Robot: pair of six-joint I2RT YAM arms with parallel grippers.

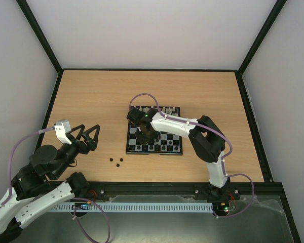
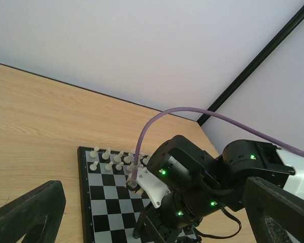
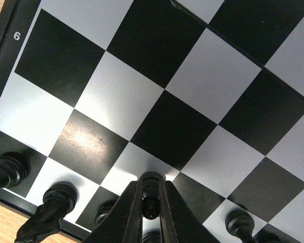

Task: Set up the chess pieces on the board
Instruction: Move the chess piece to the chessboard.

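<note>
The board [image 1: 172, 132] lies mid-table, with white pieces [image 1: 157, 110] along its far rows and several black chess pieces [image 1: 159, 148] along its near rows. My right gripper [image 1: 146, 135] is low over the board's left part. In the right wrist view it [image 3: 152, 190] is shut on a black piece [image 3: 151, 202], upright at a light square of the board [image 3: 167, 126]; I cannot tell whether it touches. Other black pieces [image 3: 55, 197] stand beside it. Three black pieces [image 1: 117, 161] lie on the table left of the board. My left gripper [image 1: 88, 136] is open and empty.
In the left wrist view the right arm [image 2: 192, 177] covers the near part of the board [image 2: 99, 200], with white pieces [image 2: 111, 159] behind it. The left gripper [image 2: 151, 188] hangs above the table. Black frame posts and white walls bound the table.
</note>
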